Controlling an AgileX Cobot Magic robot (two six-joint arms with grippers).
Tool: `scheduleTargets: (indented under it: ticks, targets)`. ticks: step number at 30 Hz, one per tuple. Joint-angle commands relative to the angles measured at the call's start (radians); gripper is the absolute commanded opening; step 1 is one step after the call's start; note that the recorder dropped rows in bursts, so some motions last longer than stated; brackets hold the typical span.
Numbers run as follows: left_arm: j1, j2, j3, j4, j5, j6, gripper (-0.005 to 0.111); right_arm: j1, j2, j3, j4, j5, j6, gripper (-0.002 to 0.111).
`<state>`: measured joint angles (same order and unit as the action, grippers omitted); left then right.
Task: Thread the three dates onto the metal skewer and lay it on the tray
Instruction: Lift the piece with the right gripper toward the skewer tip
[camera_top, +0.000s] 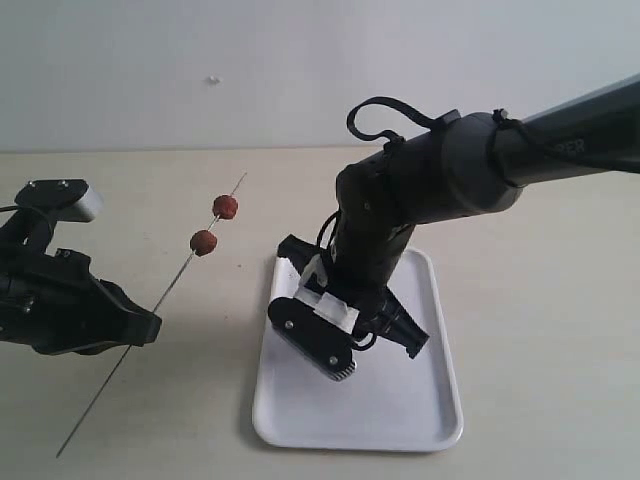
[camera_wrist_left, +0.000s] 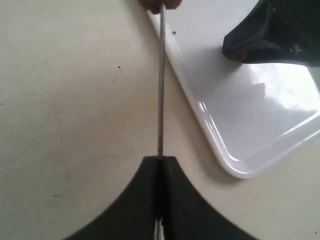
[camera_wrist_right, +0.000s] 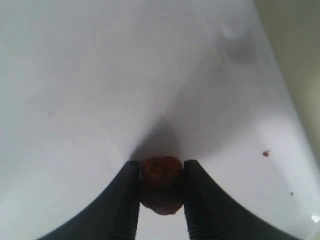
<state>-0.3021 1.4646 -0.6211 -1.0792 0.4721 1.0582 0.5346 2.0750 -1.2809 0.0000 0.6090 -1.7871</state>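
i count one white tray (camera_top: 420, 400), one thin grey skewer (camera_top: 170, 287) and three wrinkled reddish-brown dates (camera_top: 226, 207) (camera_top: 204, 242) (camera_wrist_right: 161, 187): two threaded apart on the skewer left of the tray, the third pinched in my right tool (camera_wrist_right: 161, 167) over the tray's bare floor. my left tool (camera_wrist_left: 160, 161) is clamped on the skewer, which slants above open tabletop (camera_top: 150, 200).

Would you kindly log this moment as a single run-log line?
left pincer: shut on metal skewer | upper date, lower date: threaded | right pincer: shut on third date, at tray
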Motion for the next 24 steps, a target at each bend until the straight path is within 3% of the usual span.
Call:
scheduleTargets:
  ticks: [1,24]
  targets:
    - [0.004,-0.003,0.004,-0.003,0.009,-0.003,0.0,0.001,-0.024,-0.003,0.0,-0.021,0.09,0.029]
    - [0.004,-0.003,0.019,-0.008,0.028,-0.003,0.0,0.001,-0.202,-0.003,0.0,-0.014,0.663,0.029]
